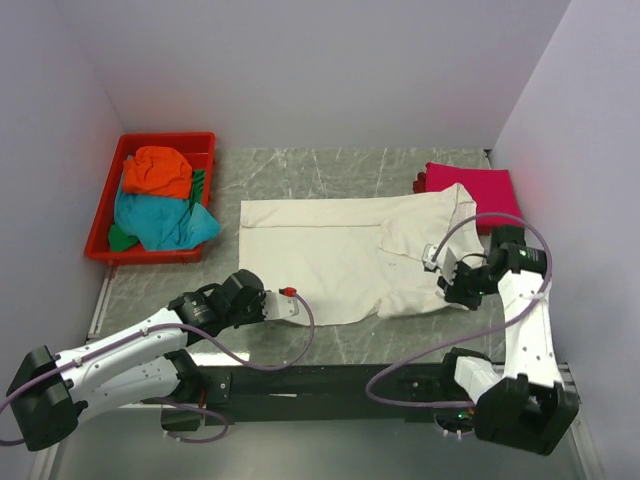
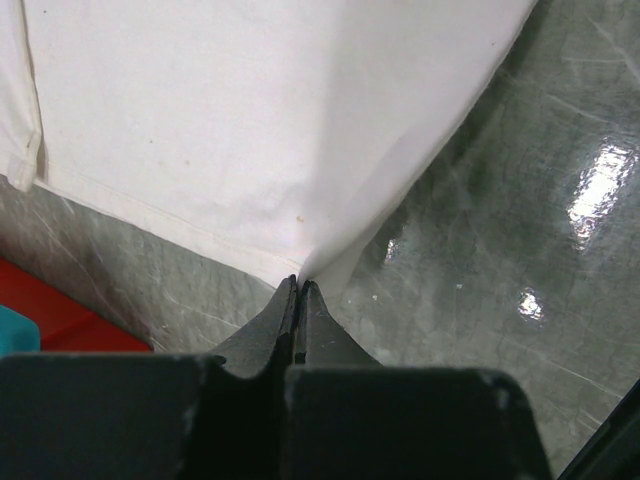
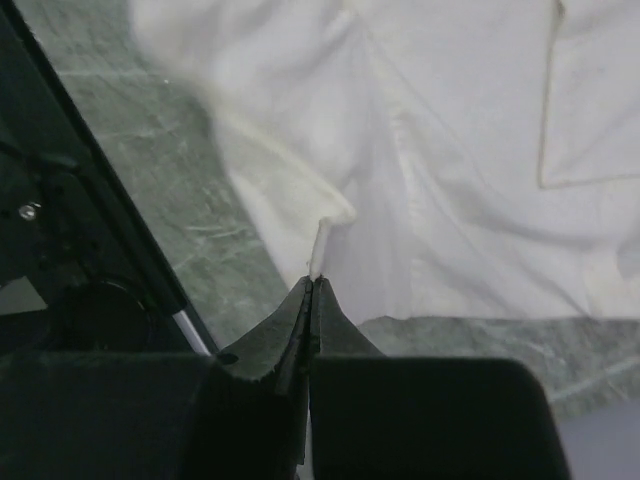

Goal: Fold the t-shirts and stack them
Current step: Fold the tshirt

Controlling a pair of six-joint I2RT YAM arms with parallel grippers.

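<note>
Tray (image 1: 100, 235) of red plastic sits at the far left of the table (image 1: 300, 170), holding a bunched orange t-shirt (image 1: 157, 170) with a crumpled teal t-shirt (image 1: 165, 222) on its near side. To its right the cream-white t-shirt (image 1: 330, 250) lies spread across the middle of the table, the left jaws clenched on its near left hem corner, where the cloth draws to a point, and the right jaws pinched tight on a fold at its near right edge. Furthest right, by the wall and just beside that shirt's far right corner, lies a folded magenta-pink t-shirt (image 1: 475, 190).
</note>
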